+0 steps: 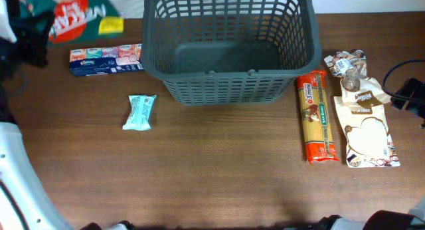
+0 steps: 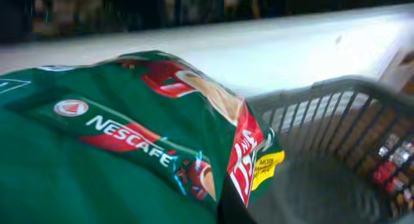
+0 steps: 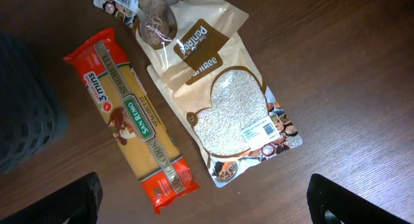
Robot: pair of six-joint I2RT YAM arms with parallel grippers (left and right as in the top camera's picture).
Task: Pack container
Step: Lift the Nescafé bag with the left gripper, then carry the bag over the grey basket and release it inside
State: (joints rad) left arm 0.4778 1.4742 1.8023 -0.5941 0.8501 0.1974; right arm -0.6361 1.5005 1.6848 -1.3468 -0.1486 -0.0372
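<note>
Right claw (image 3: 206,201) spread open high above table by grain pouch | left claw hidden behind Nescafe bag (image 2: 110,140), grip unclear | bag near container (image 1: 229,90)

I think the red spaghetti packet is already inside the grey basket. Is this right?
Not right. The spaghetti packet is not inside the basket; it lies on the table just right of it, beside the grain pouch. The overhead view shows this.
</note>
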